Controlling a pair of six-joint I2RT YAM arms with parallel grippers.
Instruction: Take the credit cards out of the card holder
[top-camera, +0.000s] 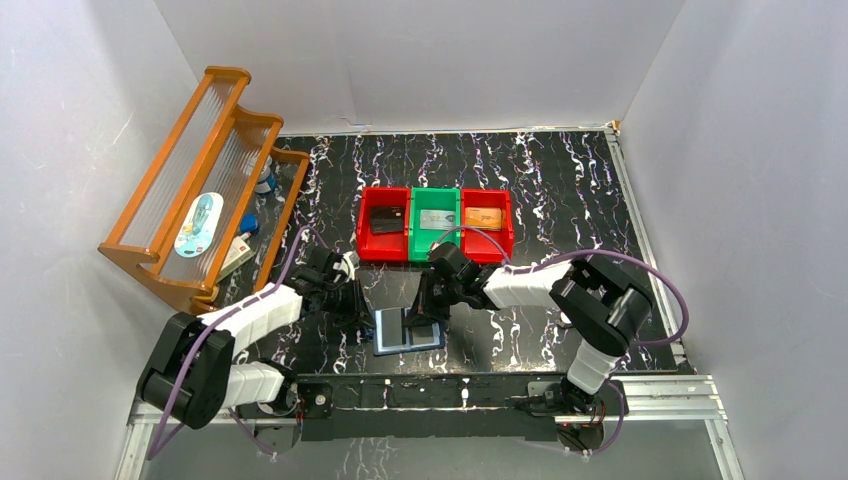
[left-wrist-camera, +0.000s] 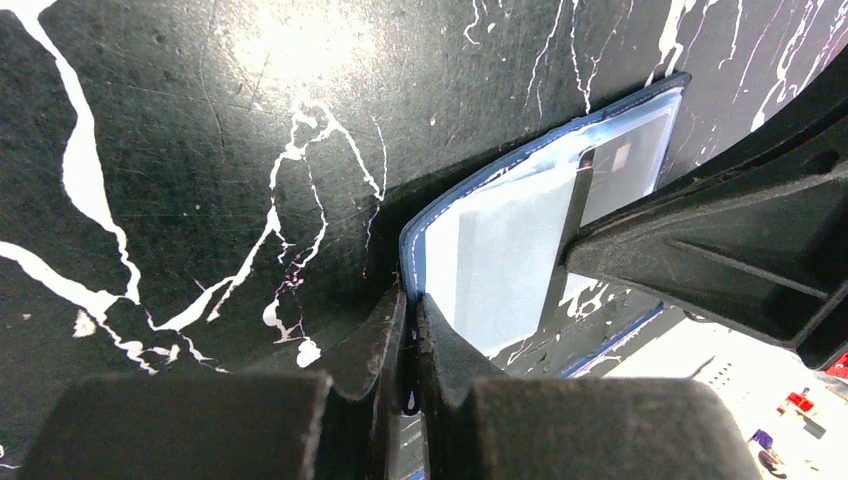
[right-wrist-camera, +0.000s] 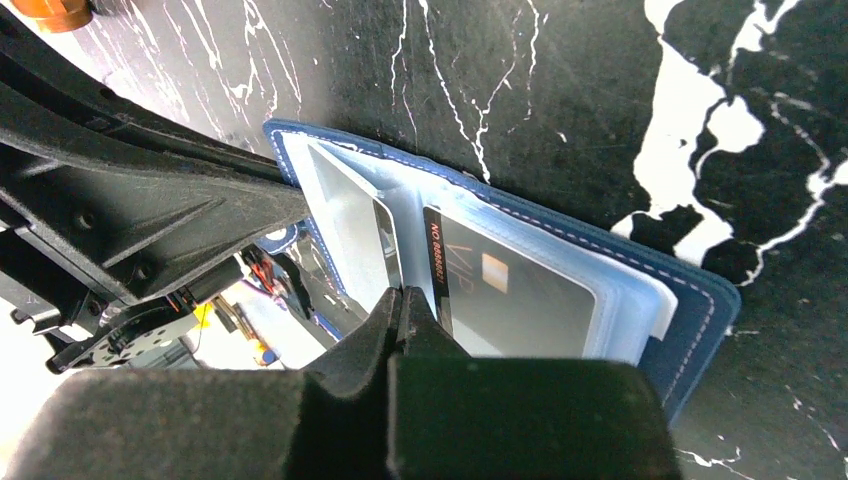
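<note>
- Two grippers meet at the holder (top-camera: 408, 332), seen from above: it lies open near the table's (top-camera: 560, 180) near edge, at the middle; left gripper (top-camera: 368, 312) at its left edge, right gripper (top-camera: 425, 318) on its pages.
- Left wrist: left gripper (left-wrist-camera: 408, 335) is pinching the holder's (left-wrist-camera: 500, 260) navy cover edge (that flap tilted up).
- Right wrist: right gripper (right-wrist-camera: 402, 305) is pressed together at a sleeve edge (whether it grips a card, I cannot tell); a grey card (right-wrist-camera: 520, 300) sits sleeved in the holder (right-wrist-camera: 690, 330).
</note>
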